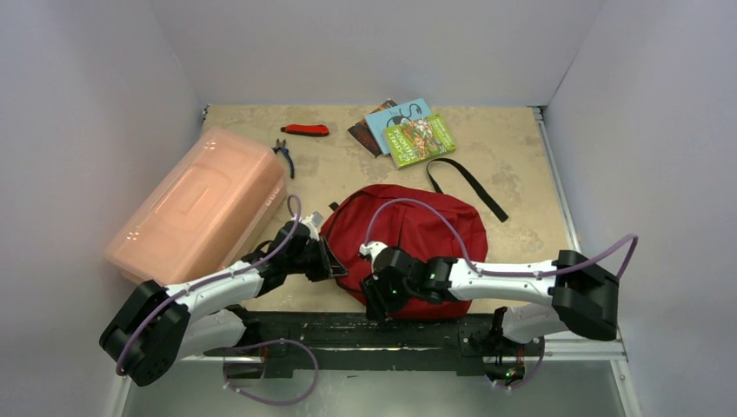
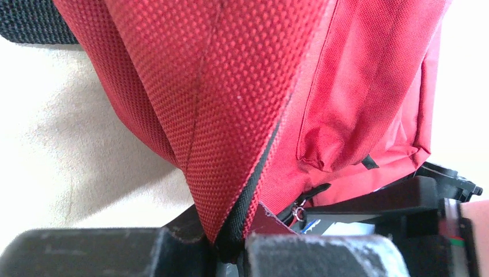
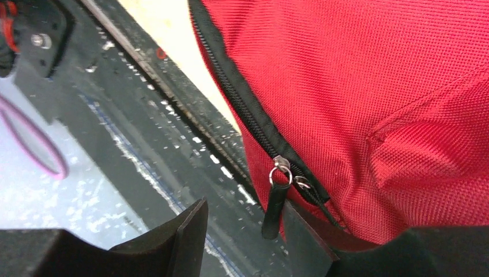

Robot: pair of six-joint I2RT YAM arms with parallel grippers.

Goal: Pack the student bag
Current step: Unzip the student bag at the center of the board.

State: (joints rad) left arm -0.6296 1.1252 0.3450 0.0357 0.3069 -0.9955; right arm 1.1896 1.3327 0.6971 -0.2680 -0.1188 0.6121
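The student bag (image 1: 408, 230) is a red fabric backpack lying at the table's near middle, its black strap (image 1: 469, 184) trailing toward the back right. My left gripper (image 1: 333, 261) is at the bag's left edge, shut on a fold of red fabric with black zipper tape (image 2: 230, 239). My right gripper (image 1: 380, 300) is at the bag's near edge and open. In the right wrist view a black zipper pull (image 3: 274, 209) hangs between its spread fingers (image 3: 187, 231), close to the right one and not gripped. The zipper line (image 3: 242, 109) runs up the bag (image 3: 369, 98).
A pink translucent box (image 1: 204, 204) stands left of the bag, near my left arm. Books (image 1: 408, 130), a red-handled cutter (image 1: 306, 130) and pliers (image 1: 285, 156) lie at the back. A black mounting rail (image 1: 391, 330) runs along the near edge under my right gripper.
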